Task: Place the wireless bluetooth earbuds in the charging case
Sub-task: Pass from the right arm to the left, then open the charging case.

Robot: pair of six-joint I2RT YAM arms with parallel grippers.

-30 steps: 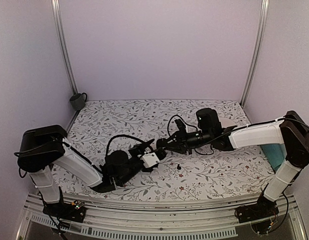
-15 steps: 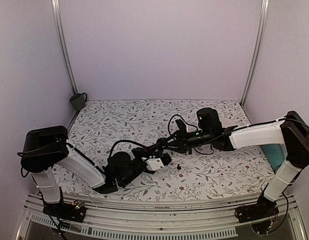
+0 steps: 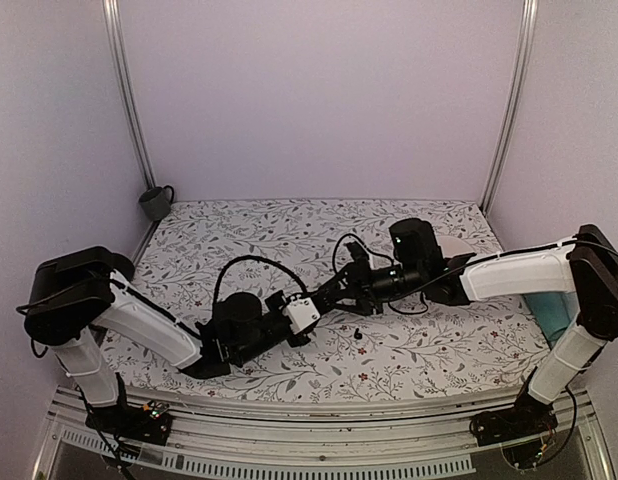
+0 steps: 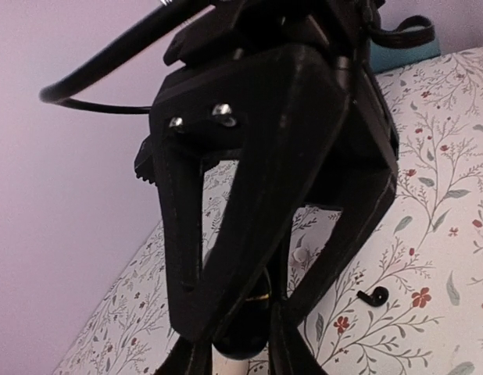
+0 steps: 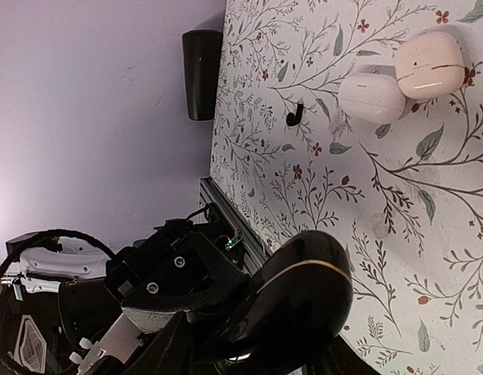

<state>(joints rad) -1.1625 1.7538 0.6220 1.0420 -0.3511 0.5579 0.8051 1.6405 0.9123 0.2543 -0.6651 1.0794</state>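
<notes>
The charging case [image 5: 304, 289], a glossy black puck with a thin gold seam, hangs above the table between both grippers. My left gripper [image 4: 241, 355] is shut on the case [image 4: 245, 332] from the left. My right gripper [image 5: 257, 351] faces it tip to tip, jaws spread loosely on either side of the case. In the top view the two grippers meet mid-table, the left gripper [image 3: 314, 308] just left of the right gripper [image 3: 334, 297]. One black earbud [image 3: 358, 333] lies on the cloth just right of them, and the earbud [image 4: 373, 296] shows in the left wrist view. A second black earbud shows in the right wrist view.
Two white oval cases [image 5: 372, 97] [image 5: 429, 64] lie on the floral cloth beyond the second earbud [image 5: 295, 116]. A grey mug [image 3: 155, 202] stands at the back left corner. A white round dish [image 3: 457, 245] and a teal object [image 3: 549, 312] lie by the right arm.
My left gripper has closed on the case held out by the right one. The right jaws have since spread apart. The left wrist has shifted slightly left.
</notes>
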